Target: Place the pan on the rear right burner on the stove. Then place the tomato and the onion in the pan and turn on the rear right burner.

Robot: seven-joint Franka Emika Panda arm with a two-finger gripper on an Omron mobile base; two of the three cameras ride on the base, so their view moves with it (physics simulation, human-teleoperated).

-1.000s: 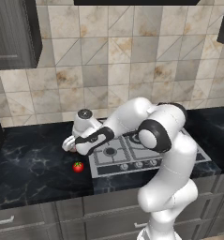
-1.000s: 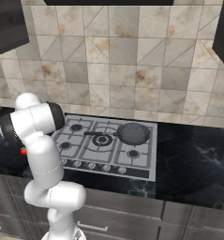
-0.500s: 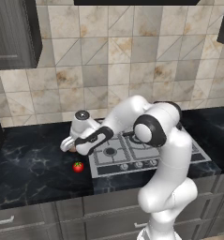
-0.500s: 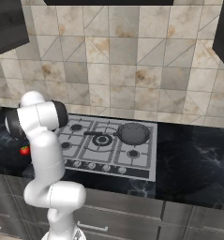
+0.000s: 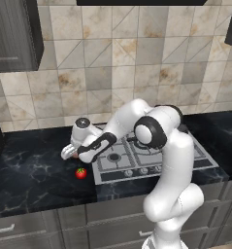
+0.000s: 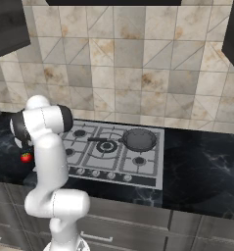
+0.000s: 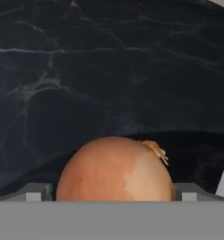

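Observation:
The brown-orange onion point(image 7: 114, 168) rests on the black counter, left of the stove point(image 5: 137, 163). My gripper point(image 7: 114, 192) is down over it and open, with a grey fingertip point(image 7: 37, 191) on each side of the onion and a small gap to each. From the left base view the gripper point(image 5: 71, 154) hangs low just off the stove's left edge. Just in front of it lies the red tomato point(image 5: 81, 172) point(image 6: 26, 157). The dark pan point(image 6: 140, 139) sits on the stove's rear right burner, handle pointing left.
A row of small knobs point(image 6: 106, 174) lines the stove's point(image 6: 150, 171) front edge. Black marble counter point(image 5: 30, 165) stretches left of the stove and also to its right point(image 6: 201, 166). The tiled wall stands behind, with dark cabinets above.
The hand has eased slightly left and down toward the counter. The tomato and the pan have stayed where they were.

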